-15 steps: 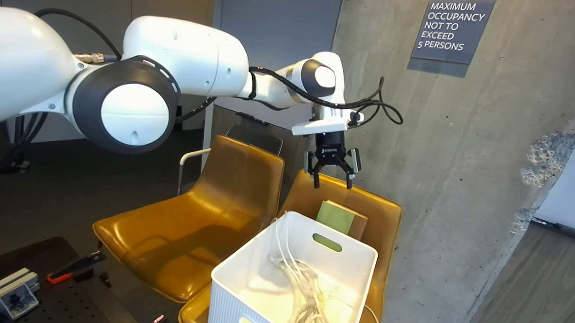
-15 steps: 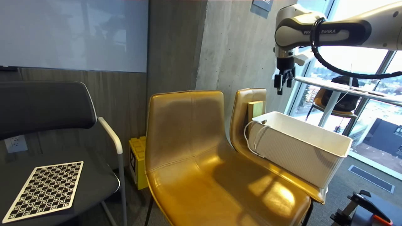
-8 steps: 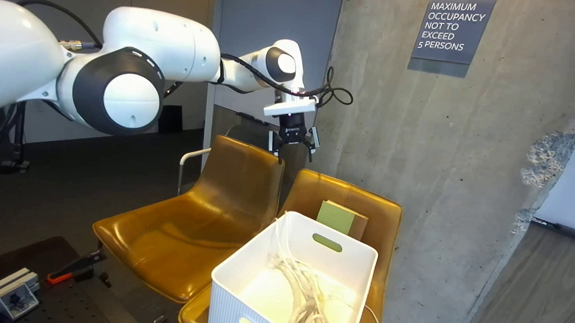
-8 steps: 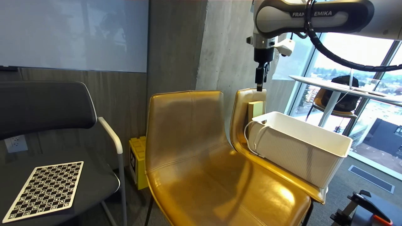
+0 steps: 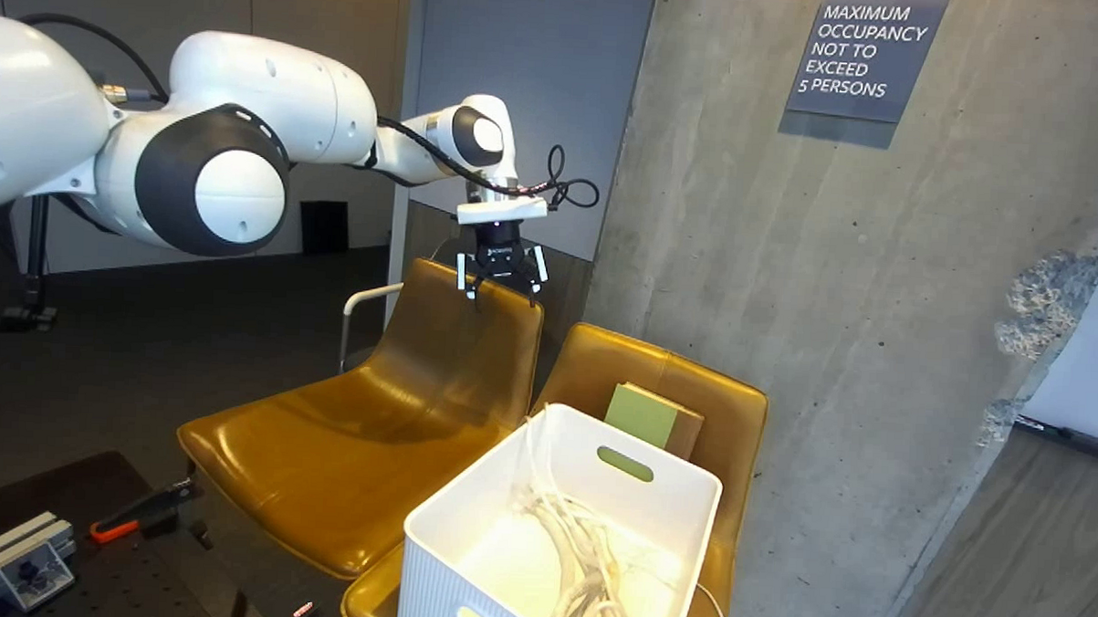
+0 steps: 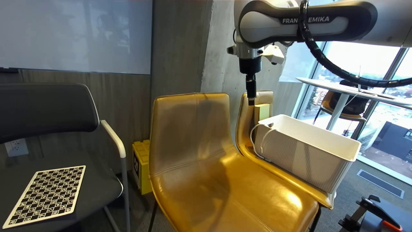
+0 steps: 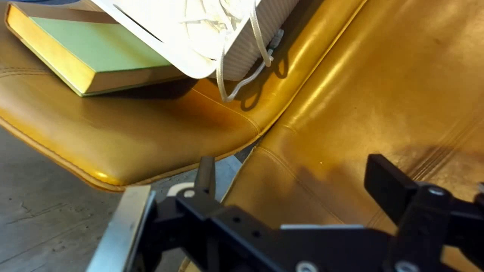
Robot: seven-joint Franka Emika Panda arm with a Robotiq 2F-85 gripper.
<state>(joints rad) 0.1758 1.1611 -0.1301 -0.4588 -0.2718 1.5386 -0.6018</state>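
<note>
My gripper is open with nothing between its fingers. It hangs pointing down near the backrest of a tan leather chair. It also shows in an exterior view, side-on, and in the wrist view, with its fingers wide apart above the leather. A second tan chair stands beside it and bears a white ribbed bin. Pale cords lie in the bin, and a loop hangs over its edge. A green and brown book leans between bin and backrest.
A concrete column rises behind the chairs. A dark chair holds a checkered board. A yellow box stands behind it. An orange-handled clamp and a metal profile lie at the lower left.
The arm has swung left in both exterior views, from near the bin's chair over to the other tan chair's backrest. The gripper rose, then dipped slightly, staying open. Bin and book are unmoved.
</note>
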